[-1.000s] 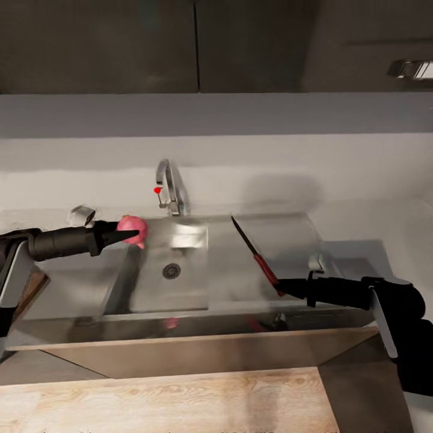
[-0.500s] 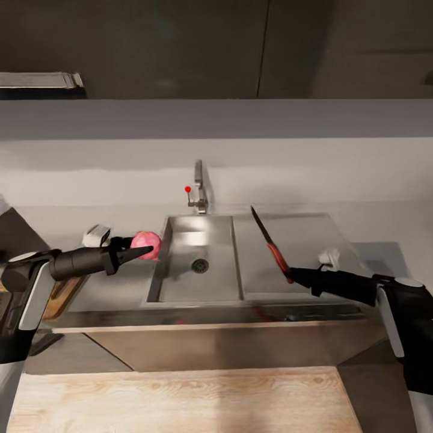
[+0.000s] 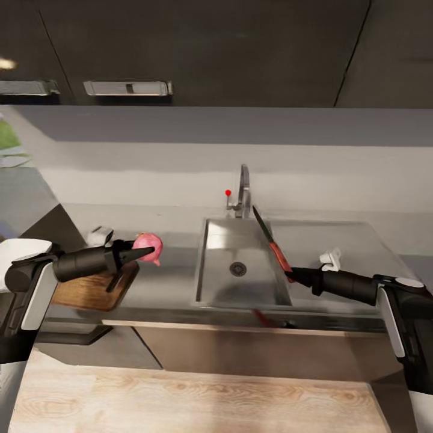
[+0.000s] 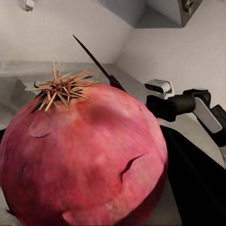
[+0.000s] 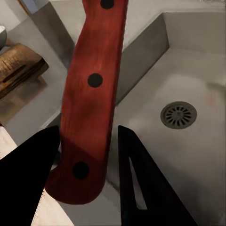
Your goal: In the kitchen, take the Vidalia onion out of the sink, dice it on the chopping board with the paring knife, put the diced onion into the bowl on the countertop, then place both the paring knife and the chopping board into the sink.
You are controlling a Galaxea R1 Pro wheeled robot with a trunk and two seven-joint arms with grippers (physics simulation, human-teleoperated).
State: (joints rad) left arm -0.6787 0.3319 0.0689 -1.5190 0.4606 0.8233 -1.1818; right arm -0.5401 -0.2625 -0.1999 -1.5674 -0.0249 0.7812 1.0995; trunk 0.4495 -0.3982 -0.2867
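My left gripper (image 3: 143,252) is shut on the pinkish-red Vidalia onion (image 3: 148,245), holding it above the countertop (image 3: 174,273) between the chopping board (image 3: 84,290) and the sink (image 3: 210,285). In the left wrist view the onion (image 4: 84,155) is close up with its dry tuft upward, a dark finger (image 4: 197,188) beside it. My right gripper (image 3: 294,275) is shut on the paring knife (image 3: 278,255). Its dark blade points up and away over the basin's right edge. The right wrist view has the red handle (image 5: 92,94) between the two black fingers (image 5: 28,183).
The curved tap (image 3: 243,192) with its red knob stands behind the basin, and a drainboard (image 3: 337,240) lies to its right. A drain (image 5: 179,115) sits in the basin floor. Dark wall cabinets hang above. A white shape (image 3: 18,248) lies at the far left behind my left arm.
The whole view has swung left, bringing the chopping board into sight. The onion went from over the basin's left edge to over the countertop near the board. The knife now hangs over the basin's right edge.
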